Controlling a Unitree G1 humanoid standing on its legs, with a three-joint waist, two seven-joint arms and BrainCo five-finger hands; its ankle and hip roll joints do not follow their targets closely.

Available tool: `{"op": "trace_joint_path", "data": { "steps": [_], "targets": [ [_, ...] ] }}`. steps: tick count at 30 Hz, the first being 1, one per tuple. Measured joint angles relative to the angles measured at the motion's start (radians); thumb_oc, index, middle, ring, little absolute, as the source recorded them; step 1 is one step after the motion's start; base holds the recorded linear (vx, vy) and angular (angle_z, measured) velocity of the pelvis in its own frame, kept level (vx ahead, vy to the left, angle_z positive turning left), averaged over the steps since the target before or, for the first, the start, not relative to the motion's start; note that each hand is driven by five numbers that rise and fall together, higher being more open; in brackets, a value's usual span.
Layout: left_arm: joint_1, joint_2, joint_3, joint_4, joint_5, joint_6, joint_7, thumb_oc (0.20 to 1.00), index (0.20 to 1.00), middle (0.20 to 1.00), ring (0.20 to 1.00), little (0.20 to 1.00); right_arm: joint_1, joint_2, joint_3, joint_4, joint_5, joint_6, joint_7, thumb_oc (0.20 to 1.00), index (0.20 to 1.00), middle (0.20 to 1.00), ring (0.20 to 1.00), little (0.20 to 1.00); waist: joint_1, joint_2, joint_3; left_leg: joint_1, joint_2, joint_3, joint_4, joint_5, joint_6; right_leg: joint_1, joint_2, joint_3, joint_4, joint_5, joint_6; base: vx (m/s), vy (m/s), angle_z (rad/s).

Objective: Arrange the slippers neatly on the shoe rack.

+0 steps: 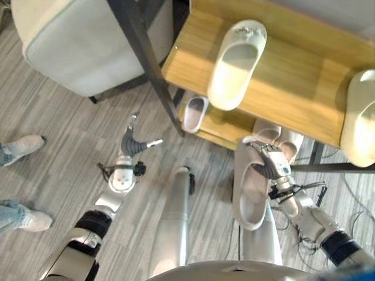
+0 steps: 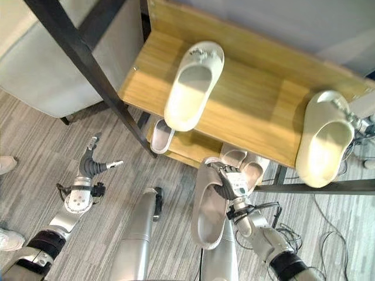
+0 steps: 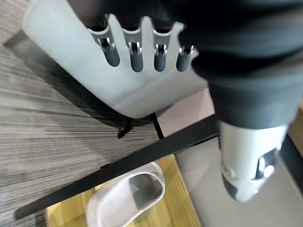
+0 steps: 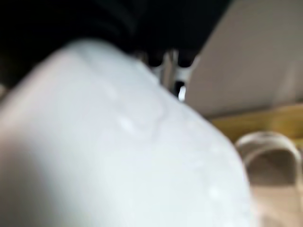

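**Pale slipper held below the rack, toe toward the shelves**

Grey plank floor lies under a shoe rack (image 2: 258, 111) with wooden shelves and a dark frame. The right hand (image 2: 233, 180) has its fingers curled round the toe end of a pale slipper (image 2: 209, 213). The slipper's long axis points toward the lower shelf (image 2: 190, 146), just ahead. The left hand (image 2: 92, 165) hangs well apart, fingers straight, holding nothing.
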Motion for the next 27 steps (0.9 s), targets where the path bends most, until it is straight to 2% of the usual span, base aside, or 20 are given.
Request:
{"op": "trace_joint_path", "data": {
  "steps": [5,11,19,27],
  "targets": [
    [-0.017,-0.014,-0.006,-0.038,0.003,-0.007,0.025,1.0,1.0,1.0,1.0,1.0,-0.124,-0.002,0.005,0.047,-0.001,0.023,-0.03,0.2,0.2,0.2,0.2,0.2,0.008,0.01,-0.014,-0.092,0.0,-0.001,0.046,-0.011,-0.007,-0.108,-0.002,0.012,0.068,-0.015,-0.011,0.0,-0.015,0.0],
    [-0.011,-0.024,-0.027,-0.029,0.034,-0.007,0.025,1.0,1.0,1.0,1.0,1.0,-0.219,-0.001,0.02,0.128,-0.002,0.037,-0.042,0.2,0.2,0.2,0.2,0.2,0.022,0.014,-0.029,-0.139,0.001,-0.004,0.077,-0.014,-0.013,-0.163,-0.008,0.012,0.12,-0.035,-0.021,0.01,-0.023,0.03],
    [-0.01,-0.061,-0.052,0.037,0.021,-0.005,0.025,1.0,1.0,1.0,1.0,1.0,-0.361,0.017,0.093,0.242,0.003,0.062,-0.051,0.2,0.2,0.2,0.2,0.2,0.031,0.014,-0.067,-0.214,-0.008,-0.014,0.122,-0.025,-0.013,-0.237,-0.022,0.005,0.183,-0.064,-0.036,0.0,-0.023,0.06],
    [-0.032,-0.069,-0.076,0.042,0.005,-0.004,0.021,1.0,1.0,1.0,1.0,1.0,-0.46,0.021,0.177,0.392,0.03,0.089,-0.051,0.2,0.2,0.2,0.2,0.2,0.066,0.018,-0.095,-0.299,-0.025,-0.026,0.147,-0.024,-0.016,-0.316,-0.035,-0.002,0.216,-0.076,-0.038,0.0,-0.013,0.05]
  ]
}}
